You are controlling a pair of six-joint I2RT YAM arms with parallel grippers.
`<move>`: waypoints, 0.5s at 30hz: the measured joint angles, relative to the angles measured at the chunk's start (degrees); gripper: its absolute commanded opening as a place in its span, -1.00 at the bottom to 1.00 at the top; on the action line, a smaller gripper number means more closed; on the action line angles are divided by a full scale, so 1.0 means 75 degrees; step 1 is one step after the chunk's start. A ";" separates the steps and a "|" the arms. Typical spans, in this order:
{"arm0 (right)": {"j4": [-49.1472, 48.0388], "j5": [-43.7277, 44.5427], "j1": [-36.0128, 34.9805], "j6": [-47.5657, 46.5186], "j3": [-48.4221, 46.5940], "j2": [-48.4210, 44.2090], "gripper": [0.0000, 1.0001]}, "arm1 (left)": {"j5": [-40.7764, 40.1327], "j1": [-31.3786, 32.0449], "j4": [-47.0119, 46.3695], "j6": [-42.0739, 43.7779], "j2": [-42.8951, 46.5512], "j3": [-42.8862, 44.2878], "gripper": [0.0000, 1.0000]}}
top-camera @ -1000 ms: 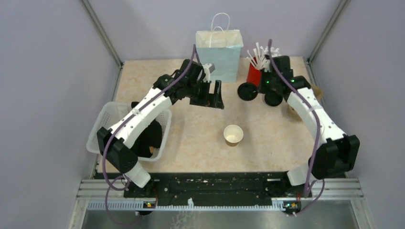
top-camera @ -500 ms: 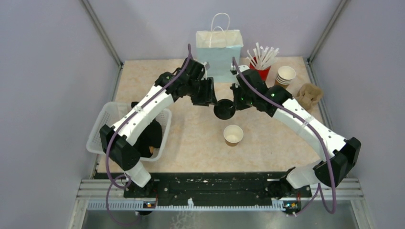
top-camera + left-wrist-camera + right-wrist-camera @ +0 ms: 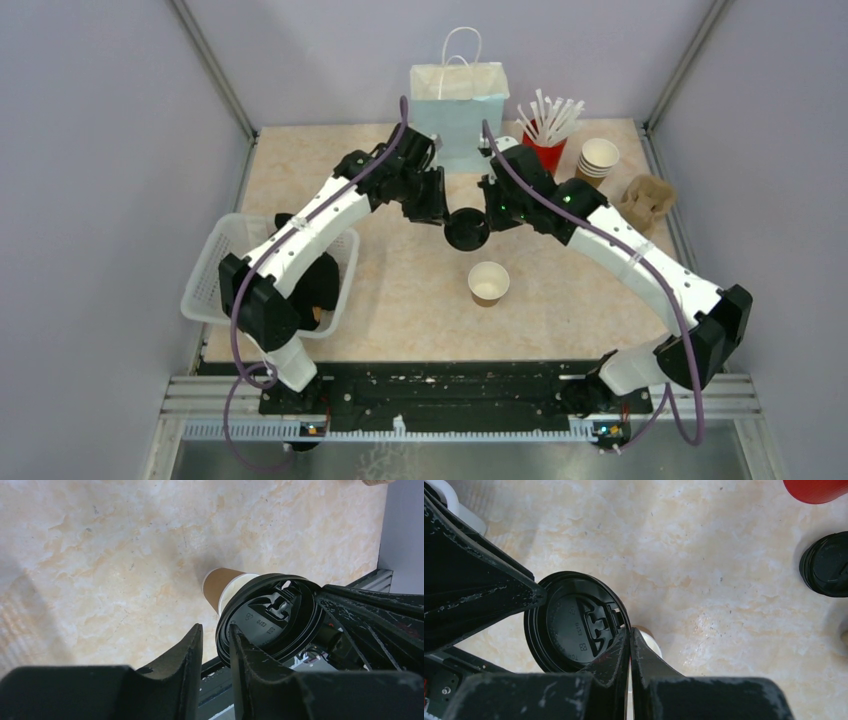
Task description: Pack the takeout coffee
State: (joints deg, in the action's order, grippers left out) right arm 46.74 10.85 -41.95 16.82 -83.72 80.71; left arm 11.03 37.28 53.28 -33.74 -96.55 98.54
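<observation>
The right claw [image 3: 629, 636] pinches the black lid [image 3: 467, 229] by its rim, roughly level, face up, in the air just behind the upright open cup [image 3: 488, 283]. The left claw [image 3: 216, 635], partly open, straddles the opposite rim.

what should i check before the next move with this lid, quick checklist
1. Grip of the right tool on the round black plastic lid: ok, shut on its rim.
2. Grip of the left tool on that lid: not ok, the rim sits between its fingers but a gap shows on one side.
3. Stance of the open brown paper cup: ok, upright on the table.
4. Lid lined up over the cup: not ok, in the top view it hangs farther back than the cup.
5. Stance of the pale blue paper bag: ok, upright; whether its mouth is open, cannot tell.
</observation>
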 measured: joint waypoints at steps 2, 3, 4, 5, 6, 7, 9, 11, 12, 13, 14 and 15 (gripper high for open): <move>-0.0003 -0.0003 0.0000 0.0023 0.0000 0.0035 -1.00 | 0.0009 0.0000 0.0000 0.0012 -0.0035 0.0000 -0.47; -0.0003 -0.0006 0.0000 0.0041 0.0000 0.0052 -1.00 | 0.0006 0.0000 0.0000 0.0029 -0.0050 0.0000 -0.53; -0.0003 -0.0017 -0.0003 0.0050 0.0000 0.0070 -1.00 | 0.0009 0.0000 -0.0003 0.0035 -0.0064 -0.0003 -0.58; 0.0000 -0.0023 -0.0003 0.0050 0.0000 0.0079 -1.00 | 0.0006 0.0000 -0.0003 0.0044 -0.0067 -0.0003 -0.61; 0.0000 -0.0026 -0.0003 0.0052 0.0000 0.0093 -1.00 | 0.0006 0.0000 0.0000 0.0052 -0.0070 -0.0003 -0.62; -0.0003 -0.0035 -0.0003 0.0052 0.0000 0.0096 -1.00 | 0.0006 0.0000 -0.0003 0.0070 -0.0067 -0.0003 -0.63; 0.0000 -0.0044 -0.0006 0.0052 0.0000 0.0108 -1.00 | 0.0006 0.0000 -0.0003 0.0087 -0.0070 -0.0003 -0.65; 0.0000 -0.0052 -0.0006 0.0055 0.0000 0.0111 -1.00 | 0.0006 0.0000 0.0000 0.0090 -0.0070 -0.0006 -0.65; 0.0000 -0.0052 -0.0006 0.0055 0.0000 0.0111 -1.00 | 0.0006 0.0000 -0.0003 0.0093 -0.0070 -0.0006 -0.63; 0.0000 -0.0055 -0.0006 0.0061 0.0000 0.0111 -1.00 | 0.0006 0.0000 -0.0003 0.0093 -0.0070 -0.0006 -0.59; 0.0000 -0.0055 -0.0006 0.0079 0.0000 0.0111 -1.00 | 0.0006 0.0000 -0.0003 0.0096 -0.0070 -0.0012 -0.58; 0.0000 -0.0055 -0.0009 0.0105 0.0000 0.0114 -1.00 | 0.0006 0.0000 0.0000 0.0108 -0.0070 -0.0012 -0.58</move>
State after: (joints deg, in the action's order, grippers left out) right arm 46.74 10.44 -42.02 17.61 -83.72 81.56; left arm 11.07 37.28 53.28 -32.93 -97.08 98.45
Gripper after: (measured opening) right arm 0.003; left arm 0.198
